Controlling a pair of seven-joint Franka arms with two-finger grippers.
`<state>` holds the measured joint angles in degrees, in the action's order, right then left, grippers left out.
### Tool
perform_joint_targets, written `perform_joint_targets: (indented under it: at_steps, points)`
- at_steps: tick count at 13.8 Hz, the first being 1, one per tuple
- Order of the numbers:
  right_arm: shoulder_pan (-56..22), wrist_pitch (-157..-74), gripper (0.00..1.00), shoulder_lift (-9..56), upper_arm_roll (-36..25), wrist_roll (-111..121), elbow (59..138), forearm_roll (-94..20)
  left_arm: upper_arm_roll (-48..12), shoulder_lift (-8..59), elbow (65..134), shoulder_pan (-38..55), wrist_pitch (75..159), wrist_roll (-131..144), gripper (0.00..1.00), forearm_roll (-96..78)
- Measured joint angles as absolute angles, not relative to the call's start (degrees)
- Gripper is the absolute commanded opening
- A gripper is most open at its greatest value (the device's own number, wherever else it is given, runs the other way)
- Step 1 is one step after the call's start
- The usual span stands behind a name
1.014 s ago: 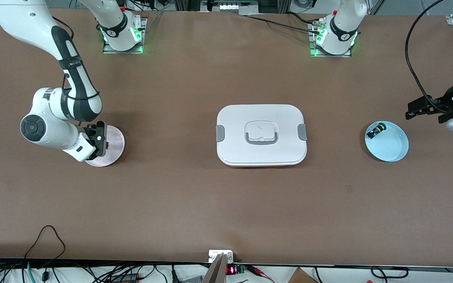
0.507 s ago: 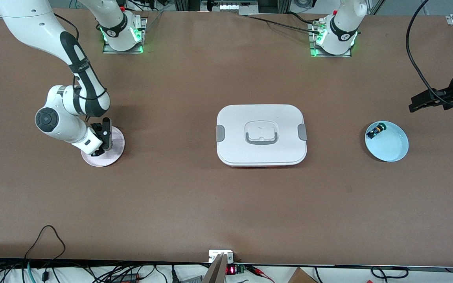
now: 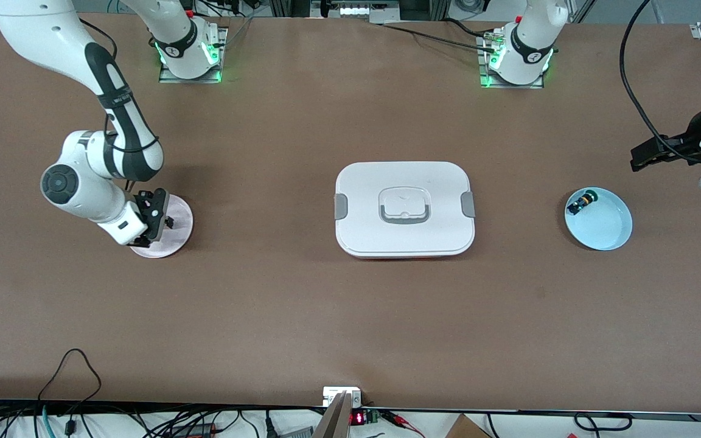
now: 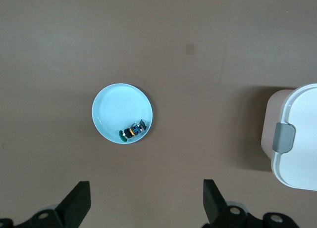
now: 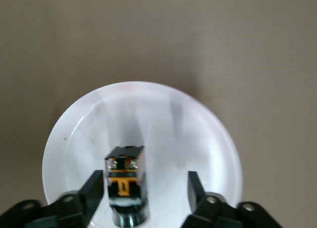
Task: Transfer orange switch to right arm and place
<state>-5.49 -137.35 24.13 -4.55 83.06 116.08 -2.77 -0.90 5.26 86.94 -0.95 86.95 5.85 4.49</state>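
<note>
The orange switch, judged light, rigid and best pinched across its body, is seen between the right hand's parted fingers over the pink plate, touching one finger; the left hand is held wide open and empty.

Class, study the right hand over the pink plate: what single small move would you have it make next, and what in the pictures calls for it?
Probably lift the right hand straight up. Its fingers stand apart over the pink plate, and the orange switch sits on the plate beside one finger, seemingly let go. The left hand waits open near the blue plate.
</note>
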Motion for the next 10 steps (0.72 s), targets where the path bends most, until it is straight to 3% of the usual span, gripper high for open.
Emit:
perform_joint_targets:
  at_steps: [6,10]
  points:
    - [-5.7,-121.5,1.00,19.5,-4.0,63.4,104.2,-3.0,-0.4,5.7,86.5,-1.4,86.9,6.1,1.00,-0.3]
    - [-7.0,-107.7,1.00,17.9,-3.7,36.9,95.4,-3.1,-0.3,5.7,86.5,-1.4,86.9,6.3,1.00,-0.5]
